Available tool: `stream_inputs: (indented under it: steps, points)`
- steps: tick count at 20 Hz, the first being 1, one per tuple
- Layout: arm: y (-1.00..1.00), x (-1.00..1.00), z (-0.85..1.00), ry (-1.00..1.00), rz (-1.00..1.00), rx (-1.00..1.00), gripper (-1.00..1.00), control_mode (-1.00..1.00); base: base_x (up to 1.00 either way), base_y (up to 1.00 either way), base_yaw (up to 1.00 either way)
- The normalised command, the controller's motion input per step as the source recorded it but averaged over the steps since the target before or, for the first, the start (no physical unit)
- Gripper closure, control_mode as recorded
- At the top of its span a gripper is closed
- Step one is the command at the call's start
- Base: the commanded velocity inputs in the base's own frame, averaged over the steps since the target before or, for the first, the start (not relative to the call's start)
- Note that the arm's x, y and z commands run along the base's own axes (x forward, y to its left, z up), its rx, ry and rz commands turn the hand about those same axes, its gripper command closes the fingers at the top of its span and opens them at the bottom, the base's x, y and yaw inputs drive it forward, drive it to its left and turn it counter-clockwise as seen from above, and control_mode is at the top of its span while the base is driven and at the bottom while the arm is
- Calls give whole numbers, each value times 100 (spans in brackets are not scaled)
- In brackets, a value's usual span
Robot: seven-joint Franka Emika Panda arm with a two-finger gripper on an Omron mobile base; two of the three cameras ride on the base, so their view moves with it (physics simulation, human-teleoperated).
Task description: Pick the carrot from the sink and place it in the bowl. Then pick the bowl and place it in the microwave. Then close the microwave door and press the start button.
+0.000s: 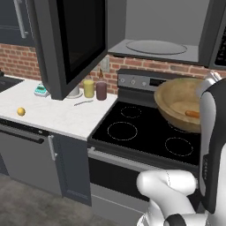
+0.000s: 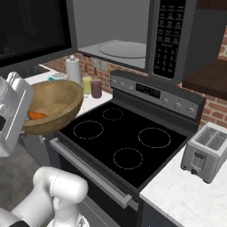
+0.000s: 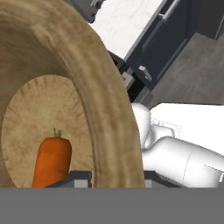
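Note:
My gripper [image 3: 114, 178] is shut on the rim of the wooden bowl [image 3: 105, 100], one finger inside and one outside. The bowl [image 1: 176, 101] hangs tilted above the stove's right side, in front of and below the open microwave [image 1: 159, 26]. The carrot [image 3: 52, 159] lies inside the bowl, and its orange body [image 1: 192, 114] shows against the bowl's floor [image 2: 57, 102]. The microwave door [image 1: 70, 39] stands swung out to the left. The glass turntable [image 2: 122, 48] is bare, and the button strip [image 2: 168, 37] sits at the right. A dark corner of the sink [image 1: 6, 83] shows at the far left.
A black cooktop [image 1: 145, 130] lies under the bowl. On the left counter are a yellow fruit [image 1: 20, 111], a yellow canister [image 1: 89, 88], a dark red canister [image 1: 101, 90] and a teal gadget [image 1: 41, 90]. A toaster [image 2: 206, 150] stands right of the stove.

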Motion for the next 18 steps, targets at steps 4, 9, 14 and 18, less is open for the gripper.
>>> stream_inputs:
  steps: [4, 9, 14, 18]
  points:
    - [0, 3, 43, -12, 0, 0, 100, -100, 0, 0, 0]
    - [0, 30, 24, -6, 0, 0, 100, -100, 0, 0, 0]
    - [0, 25, 32, -10, 0, 0, 100, -100, 0, 0, 0]
    - [0, 28, 28, -12, 0, 0, 100, -100, 0, 0, 0]
